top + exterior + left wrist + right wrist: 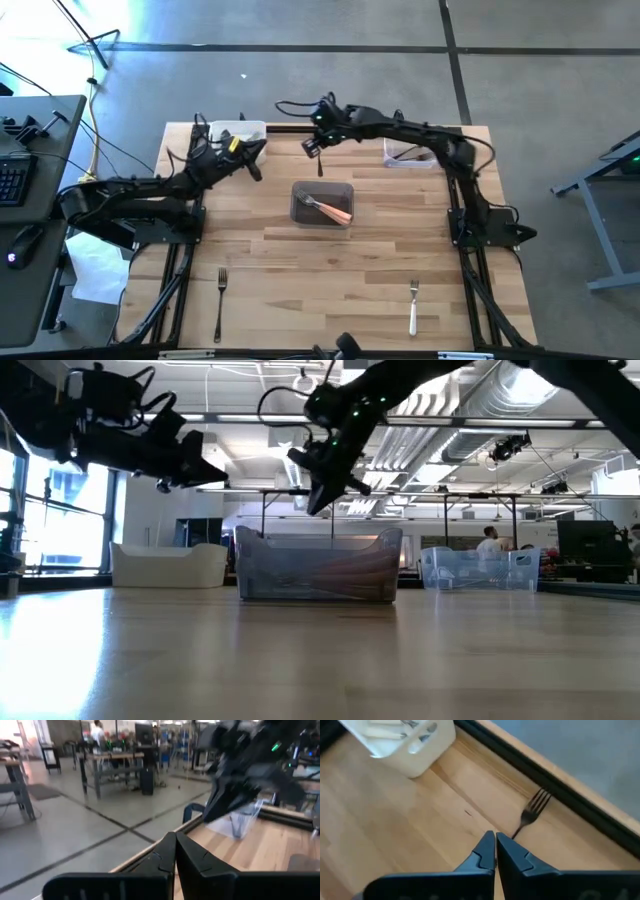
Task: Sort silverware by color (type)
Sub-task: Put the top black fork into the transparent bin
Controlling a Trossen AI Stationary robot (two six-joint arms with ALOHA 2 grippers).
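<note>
My right gripper (495, 840) is empty above a dark fork (532, 810); a weak pinch might drop it outside the tub (322, 203).

Low view: grey tub (318, 567) sits centre on the wooden table (320, 660), white tub (168, 565) to its left, clear tub (478, 570) to its right. Two dark arms hang above, the right gripper (322, 495) over the grey tub, the left gripper (205, 472) above the white tub. A person (489, 541) stands in the room behind.
</note>
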